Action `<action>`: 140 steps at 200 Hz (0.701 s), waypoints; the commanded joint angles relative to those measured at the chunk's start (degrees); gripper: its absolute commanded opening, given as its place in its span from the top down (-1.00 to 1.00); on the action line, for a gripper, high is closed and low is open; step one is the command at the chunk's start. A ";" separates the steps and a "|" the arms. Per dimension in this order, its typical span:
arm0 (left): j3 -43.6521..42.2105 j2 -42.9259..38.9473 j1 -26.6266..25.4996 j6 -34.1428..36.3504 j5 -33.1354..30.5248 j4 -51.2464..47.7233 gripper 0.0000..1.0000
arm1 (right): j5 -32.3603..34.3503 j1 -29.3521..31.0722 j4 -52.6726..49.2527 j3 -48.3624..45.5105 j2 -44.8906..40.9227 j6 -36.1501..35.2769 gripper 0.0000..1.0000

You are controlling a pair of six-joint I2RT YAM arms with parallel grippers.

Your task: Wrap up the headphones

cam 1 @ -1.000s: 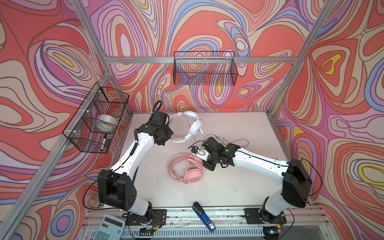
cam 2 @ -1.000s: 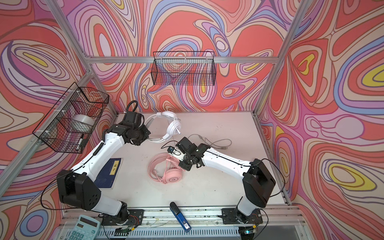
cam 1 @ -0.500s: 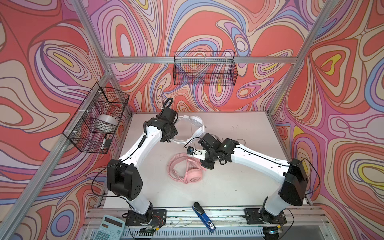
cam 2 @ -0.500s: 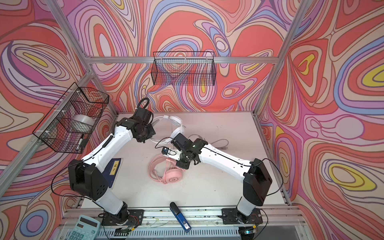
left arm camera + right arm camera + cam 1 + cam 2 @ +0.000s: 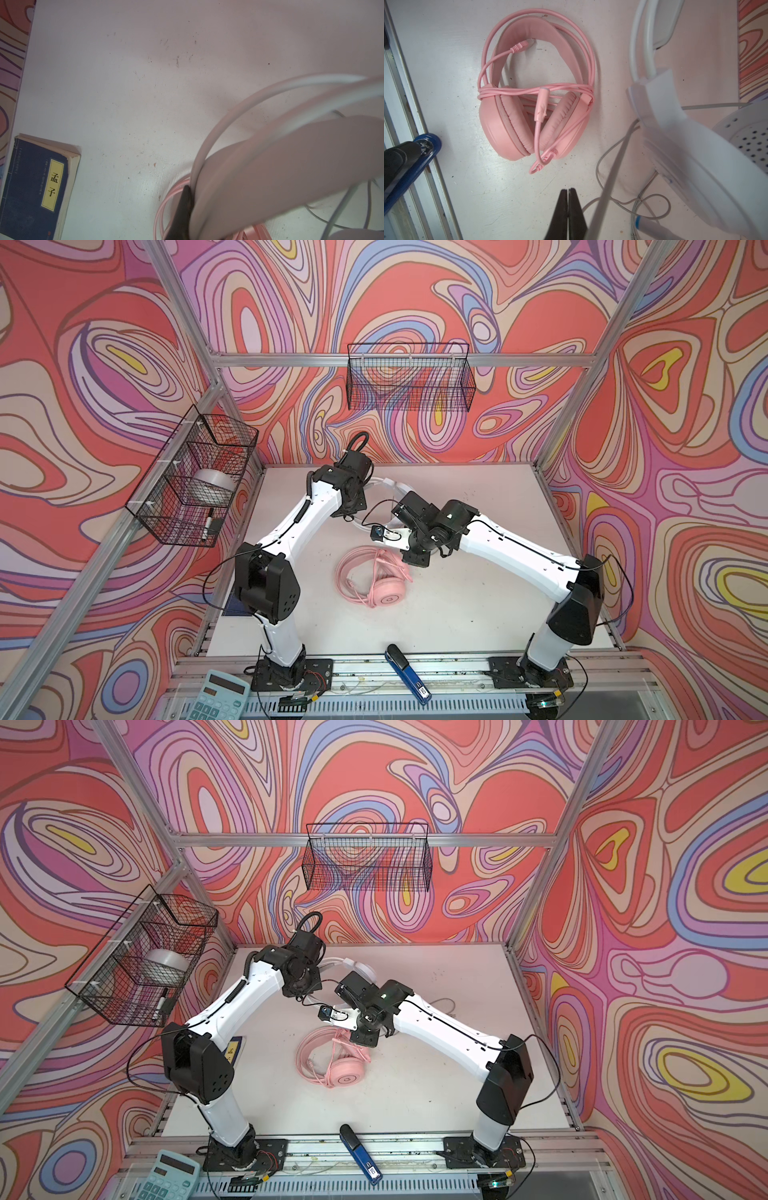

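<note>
White headphones (image 5: 695,155) hang over the desk (image 5: 488,197), headband clamped in the left jaws; their grey cable (image 5: 597,168) trails loose just beside the right jaws, which are pressed together on nothing visible; pink headphones (image 5: 529,116) lie ahead of those, cable already wound. The white set seems in hand; next, the right jaws must part and catch that cable.

Pink headphones (image 5: 500,124) lie cable-wrapped; white headphones (image 5: 685,145) hang from the left jaws, cable loose.
</note>
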 commanded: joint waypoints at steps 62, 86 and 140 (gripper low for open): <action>4.77 3.00 -1.64 4.70 -3.08 -3.01 1.00 | 8.22 0.62 -9.90 8.37 1.97 -2.07 0.98; 5.23 3.55 -1.74 5.81 -2.70 -3.57 1.00 | 10.64 0.61 -8.98 7.61 0.85 -3.82 0.94; 5.63 4.51 -2.80 8.56 1.21 -3.63 1.00 | 18.09 0.65 -2.95 4.49 -2.41 -8.29 0.88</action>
